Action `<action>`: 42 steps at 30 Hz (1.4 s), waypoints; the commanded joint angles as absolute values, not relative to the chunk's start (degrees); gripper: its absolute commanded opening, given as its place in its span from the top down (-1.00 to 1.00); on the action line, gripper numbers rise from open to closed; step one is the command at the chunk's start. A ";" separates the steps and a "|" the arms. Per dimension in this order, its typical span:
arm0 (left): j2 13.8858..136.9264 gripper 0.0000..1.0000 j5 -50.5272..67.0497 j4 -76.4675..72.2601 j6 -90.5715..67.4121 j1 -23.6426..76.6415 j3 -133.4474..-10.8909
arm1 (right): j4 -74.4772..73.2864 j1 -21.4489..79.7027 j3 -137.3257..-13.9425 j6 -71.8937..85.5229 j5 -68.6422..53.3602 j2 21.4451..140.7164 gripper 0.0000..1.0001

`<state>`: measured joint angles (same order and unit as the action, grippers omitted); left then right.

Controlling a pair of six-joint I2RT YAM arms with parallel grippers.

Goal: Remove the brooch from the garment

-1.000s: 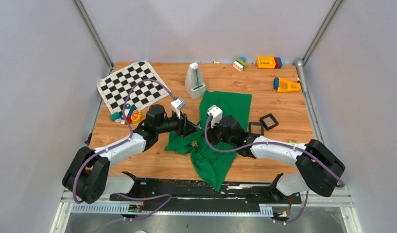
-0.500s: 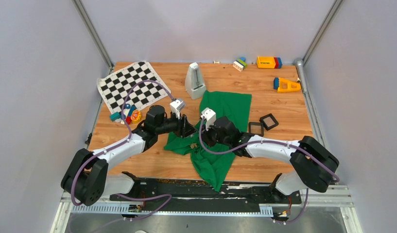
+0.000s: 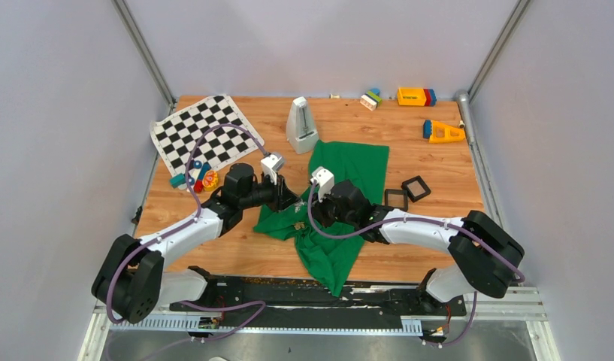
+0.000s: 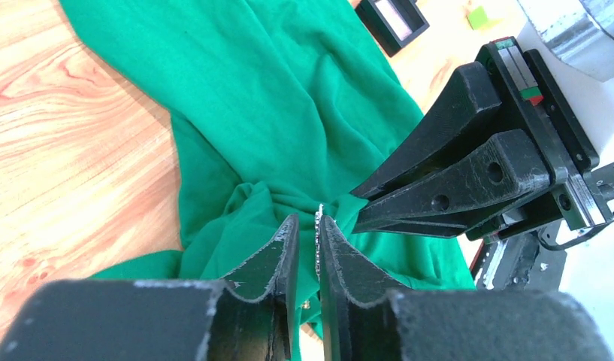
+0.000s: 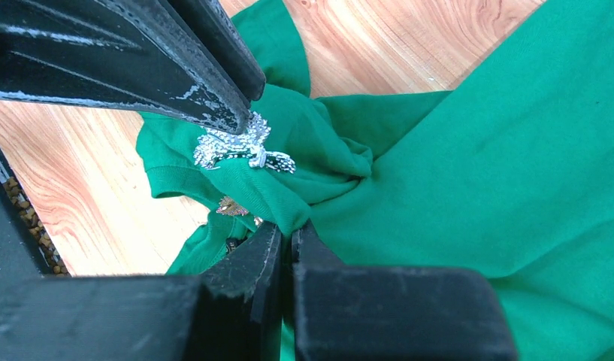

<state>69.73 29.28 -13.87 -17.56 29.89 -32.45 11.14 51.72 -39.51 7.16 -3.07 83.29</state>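
The green garment (image 3: pixel 356 165) lies crumpled mid-table. Pinned to a raised fold is the brooch (image 5: pixel 243 147), which here looks silver, sparkly and leaf-shaped. My left gripper (image 4: pixel 307 226) has its jaws drawn almost together around the brooch's thin glittering edge (image 4: pixel 318 229), which rests against the right-hand pad. From the right wrist view the left fingers (image 5: pixel 206 98) touch the brooch's upper left end. My right gripper (image 5: pixel 292 229) is shut on a fold of the garment (image 5: pixel 476 173) just below the brooch. From above, the two grippers (image 3: pixel 292 203) (image 3: pixel 316 214) meet tip to tip.
A small gold-toned piece (image 5: pixel 232 207) sits on the fabric under the brooch. A chequered mat (image 3: pixel 202 131), small toys (image 3: pixel 198 177), a white metronome (image 3: pixel 301 120), two black square frames (image 3: pixel 416 188) (image 3: pixel 395 198) and coloured blocks (image 3: pixel 416 96) (image 3: pixel 443 132) surround the garment.
The left jaws have narrowed around the brooch. The right gripper slid left toward the left one a second ago and has since held still on the fabric.
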 commanded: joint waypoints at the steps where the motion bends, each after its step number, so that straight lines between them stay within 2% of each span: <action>1: 70.62 0.55 30.57 -13.85 -16.38 30.06 -34.11 | 12.05 52.00 -41.66 6.54 -2.75 83.50 1.00; 5: 72.24 0.43 32.03 -13.37 -16.30 30.06 -34.94 | 11.87 51.98 -41.74 6.60 -2.55 83.53 1.00; 6: 72.38 0.48 32.46 -13.45 -16.33 30.06 -34.96 | 11.87 52.05 -41.75 6.59 -2.59 83.57 1.00; 9: 72.44 0.86 32.44 -13.25 -16.07 30.14 -35.23 | 11.95 51.99 -41.70 6.75 -2.72 83.53 1.00; 11: 71.91 1.00 31.62 -12.96 -15.96 30.12 -35.17 | 12.04 52.03 -41.62 6.84 -2.89 83.49 0.96; 18: 70.99 1.00 29.91 -15.61 -17.56 30.11 -33.82 | 14.31 51.95 -39.82 8.14 -4.22 81.37 0.58; 29: 67.05 1.00 17.96 -31.60 -29.72 30.06 -29.50 | 16.19 51.90 -40.13 10.18 -9.51 83.07 0.55; 32: 67.90 1.00 18.52 -34.15 -30.48 30.03 -30.28 | 17.74 50.31 -38.88 12.14 -10.20 81.58 0.43; 34: 69.15 1.00 18.30 -37.16 -30.79 30.01 -30.10 | 19.41 47.61 -37.47 15.23 -12.53 79.71 0.24; 39: 75.03 1.00 17.25 -56.73 -38.34 29.03 -26.18 | 23.18 38.25 -36.73 24.93 -22.25 75.61 -0.49; 42: 78.52 1.00 17.89 -71.96 -42.78 28.76 -23.65 | 28.99 33.44 -36.70 31.64 -27.80 76.81 -0.70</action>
